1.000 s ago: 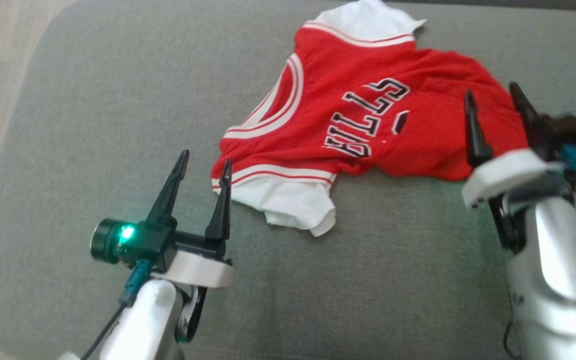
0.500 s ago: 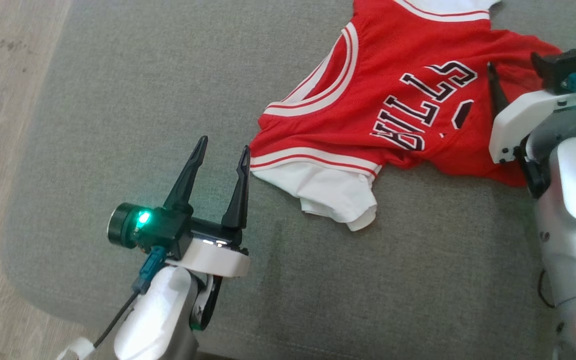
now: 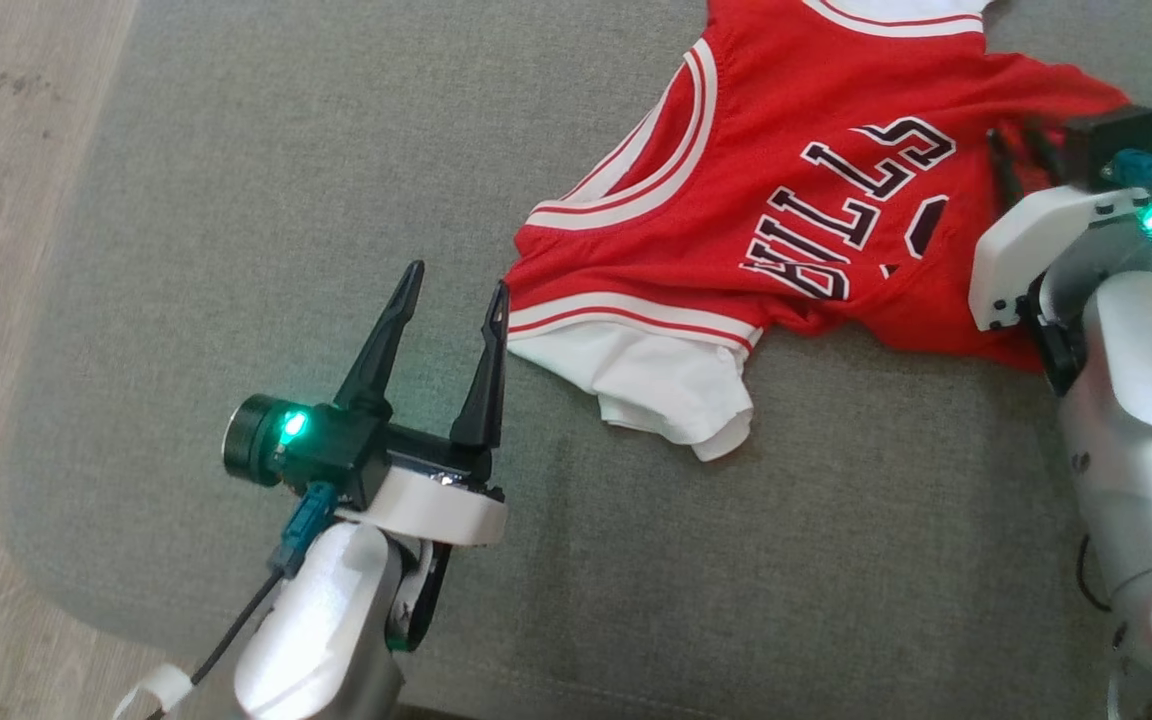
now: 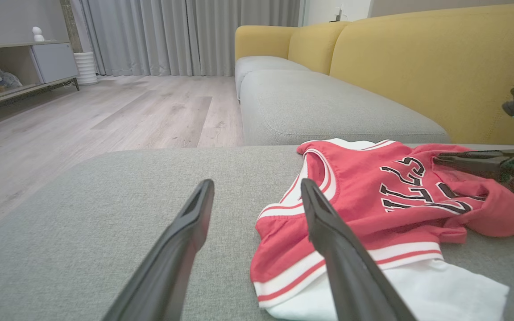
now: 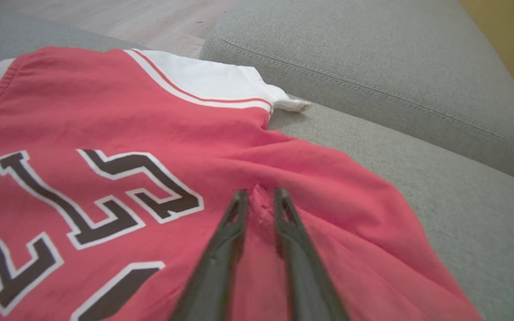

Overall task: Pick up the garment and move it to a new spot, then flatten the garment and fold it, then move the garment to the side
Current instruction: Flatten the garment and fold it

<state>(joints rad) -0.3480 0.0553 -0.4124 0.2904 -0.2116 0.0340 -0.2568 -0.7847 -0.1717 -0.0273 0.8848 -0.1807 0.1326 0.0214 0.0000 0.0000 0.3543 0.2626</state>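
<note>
Head view, lower left: the left gripper (image 3: 459, 277) hovers over the grey sofa cushion (image 3: 186, 250), jaws wide and empty, one tip just beside the white sleeve (image 3: 656, 385) of the red jersey (image 3: 796, 100). The jersey lies spread across the upper middle and right. At the upper right, the right gripper (image 3: 1018, 155) has its jaws narrow, pinching a ridge of red cloth.

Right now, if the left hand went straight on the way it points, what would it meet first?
Probably the red jersey: one finger of the open left hand sits at its striped armhole edge. Height above the grey cushion is unclear.
</note>
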